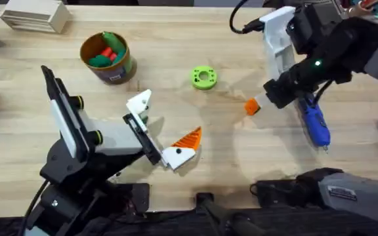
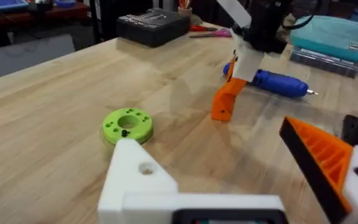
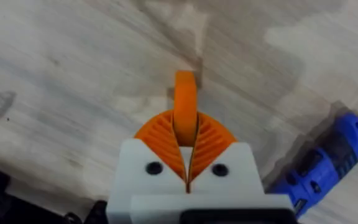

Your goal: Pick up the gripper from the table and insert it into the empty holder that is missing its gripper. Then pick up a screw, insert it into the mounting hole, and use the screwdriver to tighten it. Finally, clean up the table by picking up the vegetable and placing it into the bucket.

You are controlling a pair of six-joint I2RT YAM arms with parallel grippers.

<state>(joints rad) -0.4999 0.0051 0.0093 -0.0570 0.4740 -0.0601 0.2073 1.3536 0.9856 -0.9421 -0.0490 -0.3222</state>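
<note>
My right gripper [image 1: 260,103] is shut on the loose orange gripper [image 1: 251,106], holding it upright with its lower end at the table; the right wrist view shows the orange gripper [image 3: 185,102] pinched between the ribbed pads. My left gripper [image 1: 166,121] stands open. One of its fingers is the bare white holder [image 1: 140,103] [image 2: 135,177]; the other carries an orange tip [image 1: 189,138]. The blue screwdriver [image 1: 315,123] [image 2: 278,82] lies just right of the right gripper. The bucket [image 1: 107,59] stands at the back left with green and red toys inside. The screw stands in the lime-green ring disc.
A lime-green ring disc [image 1: 204,77] [image 2: 127,124] lies between the bucket and the right gripper. A white slatted block [image 1: 35,16] sits at the far left corner. A black box [image 2: 151,26], pink scissors [image 2: 213,31] and a teal pouch [image 2: 334,34] line the right side.
</note>
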